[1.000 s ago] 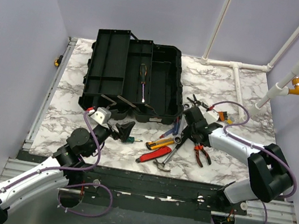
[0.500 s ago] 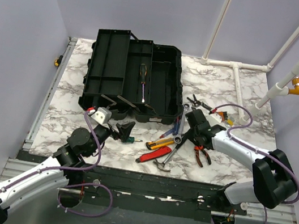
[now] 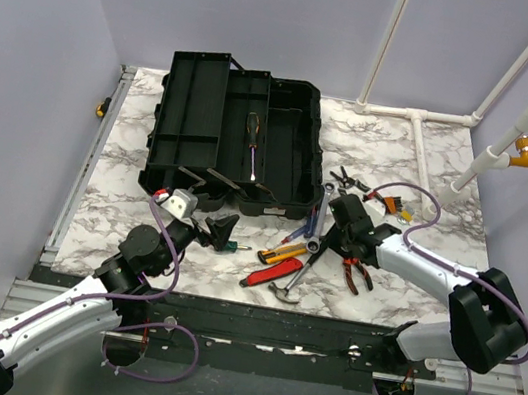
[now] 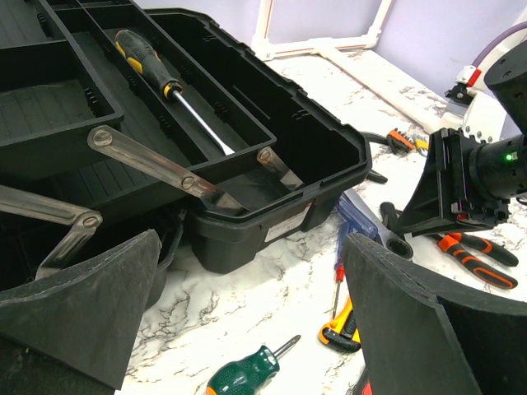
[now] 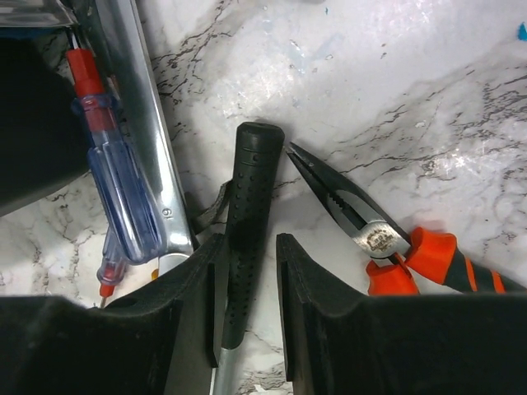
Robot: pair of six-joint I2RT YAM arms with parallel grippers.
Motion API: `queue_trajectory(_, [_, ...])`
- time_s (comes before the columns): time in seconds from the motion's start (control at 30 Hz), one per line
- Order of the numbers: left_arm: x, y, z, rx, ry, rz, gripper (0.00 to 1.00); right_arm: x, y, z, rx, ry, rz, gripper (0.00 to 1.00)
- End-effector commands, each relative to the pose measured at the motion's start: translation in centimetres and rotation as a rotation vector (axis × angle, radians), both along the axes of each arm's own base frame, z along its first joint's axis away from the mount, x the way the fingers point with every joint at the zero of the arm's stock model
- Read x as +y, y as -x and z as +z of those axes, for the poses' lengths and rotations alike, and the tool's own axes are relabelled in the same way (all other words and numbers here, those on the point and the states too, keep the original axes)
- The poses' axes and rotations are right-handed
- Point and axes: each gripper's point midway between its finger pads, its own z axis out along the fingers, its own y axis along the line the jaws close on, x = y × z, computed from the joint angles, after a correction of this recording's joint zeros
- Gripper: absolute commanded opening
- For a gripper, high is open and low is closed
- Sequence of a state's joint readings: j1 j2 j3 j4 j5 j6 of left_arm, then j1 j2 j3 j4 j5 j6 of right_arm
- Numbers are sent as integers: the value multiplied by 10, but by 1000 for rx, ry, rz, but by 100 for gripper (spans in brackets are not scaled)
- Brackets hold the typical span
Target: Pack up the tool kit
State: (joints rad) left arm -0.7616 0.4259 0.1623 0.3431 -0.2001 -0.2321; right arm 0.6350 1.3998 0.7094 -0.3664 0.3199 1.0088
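Note:
The black toolbox (image 3: 282, 150) stands open at the back left, with its tray (image 3: 192, 115) swung out. A yellow-handled screwdriver (image 3: 250, 145) lies in the tray and also shows in the left wrist view (image 4: 156, 70). My right gripper (image 3: 331, 237) is low over the tool pile. Its fingers (image 5: 198, 280) straddle the hammer's black handle (image 5: 247, 206) with a small gap on the right side. My left gripper (image 3: 217, 226) is open and empty above a green screwdriver (image 4: 247, 378), just in front of the toolbox (image 4: 247, 222).
Loose tools lie in front of the box: orange pliers (image 5: 370, 239), a blue screwdriver (image 5: 115, 181), a steel wrench (image 5: 148, 123), a red utility knife (image 3: 266, 275), a yellow-black tool (image 3: 283, 253) and more pliers (image 3: 348, 181). White pipes (image 3: 418, 122) run along the back right.
My right gripper has moved a little sideways, around the hammer's handle. The left arm has not moved.

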Motion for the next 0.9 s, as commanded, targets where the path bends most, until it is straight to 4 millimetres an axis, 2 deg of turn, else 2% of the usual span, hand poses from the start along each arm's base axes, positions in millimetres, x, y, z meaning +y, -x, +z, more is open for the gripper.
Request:
queue_trajectory(0.0, [-3,2,16,-33,28,-22,94,12,-5,7,-24,-38,41,36])
queue_trajectory(0.2, [-3,3,15,-32,24,-24,95,15,-3,-22,66,-4,30,38])
queue_trajectory(0.33, [-3,3,14,-29,22,-23,94,9,0,-37,116,50,17,37])
queue_trajectory(0.4, [-3,2,14,-29,22,-21,94,4,-1,-37,123,80,2,29])
queue_trajectory(0.43, [-3,2,15,-29,22,-21,94,1,0,-36,121,94,-8,19])
queue_trajectory(0.5, [-3,2,14,-28,22,-19,95,-4,-3,-27,95,109,-24,5])
queue_trajectory(0.57, [-3,2,15,-30,23,-21,94,-8,-8,-14,49,114,-37,1])
queue_trajectory(0.87, [-3,2,15,-29,21,-22,95,-12,-27,61,-198,77,21,1])
